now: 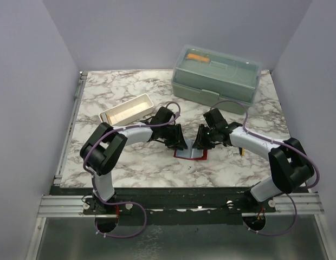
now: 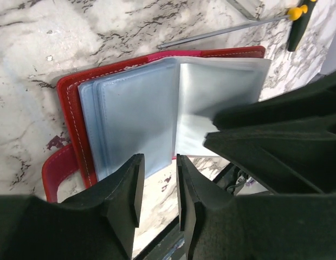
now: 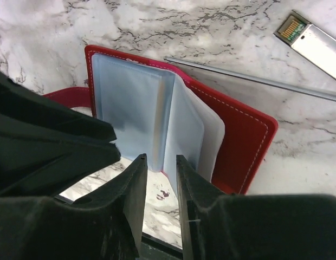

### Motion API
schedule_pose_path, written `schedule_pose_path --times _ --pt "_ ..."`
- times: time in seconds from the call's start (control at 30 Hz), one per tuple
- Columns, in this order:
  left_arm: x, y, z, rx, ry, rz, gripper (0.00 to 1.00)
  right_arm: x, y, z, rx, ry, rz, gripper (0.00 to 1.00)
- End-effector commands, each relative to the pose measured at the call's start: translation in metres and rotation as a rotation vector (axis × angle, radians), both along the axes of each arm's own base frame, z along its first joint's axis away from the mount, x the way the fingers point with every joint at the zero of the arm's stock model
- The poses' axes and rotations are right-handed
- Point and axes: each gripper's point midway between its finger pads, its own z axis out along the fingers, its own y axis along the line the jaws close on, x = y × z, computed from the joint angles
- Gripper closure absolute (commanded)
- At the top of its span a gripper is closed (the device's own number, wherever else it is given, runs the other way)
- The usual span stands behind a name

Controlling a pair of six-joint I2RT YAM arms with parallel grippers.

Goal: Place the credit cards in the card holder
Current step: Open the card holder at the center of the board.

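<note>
Open card holder (image 2: 135, 108) between left jaws and right jaws, both narrow, empty.

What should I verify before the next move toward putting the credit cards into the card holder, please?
1. Card holder lies open, cover down: ok.
2. Clear sleeves fanned apart at the spine: ok.
3. Left gripper at the holder's near edge, jaws apart, nothing between them: ok.
4. Right gripper likewise, jaws apart and empty: ok.
5. Credit card in view to pick up: not ok, none shows in any view.
6. Screwdriver shaft along the holder's far edge, touching it or not: cannot tell.
</note>
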Motion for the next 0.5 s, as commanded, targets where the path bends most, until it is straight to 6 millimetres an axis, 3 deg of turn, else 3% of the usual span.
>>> schedule_pose_path --times 0.0,0.2,0.47 --pt "0.007 0.008 0.015 0.004 -0.06 0.024 0.65 0.001 0.012 -0.01 0.049 0.008 0.022 0.68" --pt "0.014 0.014 0.016 0.009 -0.068 0.048 0.62 0.001 0.023 -0.023 0.086 0.036 0.066 0.65" --pt "0.017 0.021 0.011 0.02 -0.052 0.069 0.61 0.003 0.01 -0.042 -0.009 0.064 0.03 0.6"
